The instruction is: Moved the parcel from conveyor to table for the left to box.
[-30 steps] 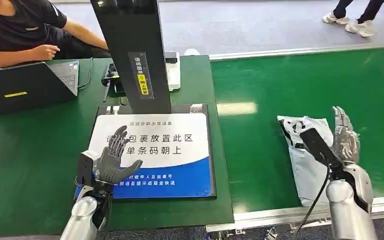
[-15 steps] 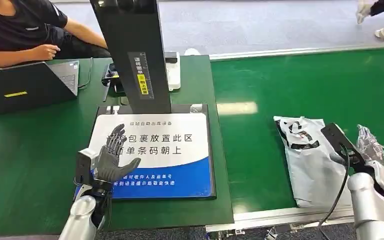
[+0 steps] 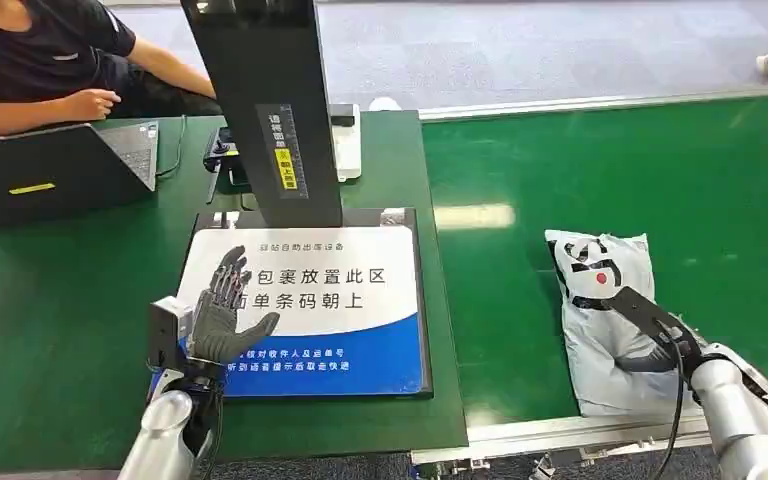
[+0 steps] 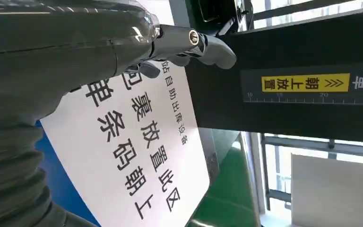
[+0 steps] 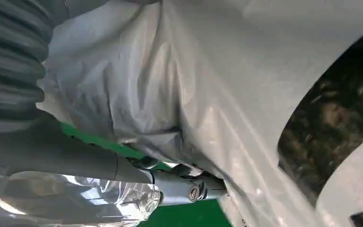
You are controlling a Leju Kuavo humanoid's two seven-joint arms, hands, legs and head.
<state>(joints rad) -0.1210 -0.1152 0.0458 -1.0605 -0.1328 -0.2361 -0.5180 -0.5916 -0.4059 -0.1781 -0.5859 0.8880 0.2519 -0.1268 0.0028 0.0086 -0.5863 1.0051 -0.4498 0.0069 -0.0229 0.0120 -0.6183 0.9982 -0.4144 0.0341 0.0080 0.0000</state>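
Grey bag (image 3: 605, 320) lies on green belt (image 3: 600, 180). Right hand (image 3: 660, 350) presses on bag's near end; grip unclear. Left hand (image 3: 222, 315) spread wide over sign (image 3: 350, 300).

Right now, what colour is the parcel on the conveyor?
The parcel is a light grey plastic bag with black print, clearest in the head view.
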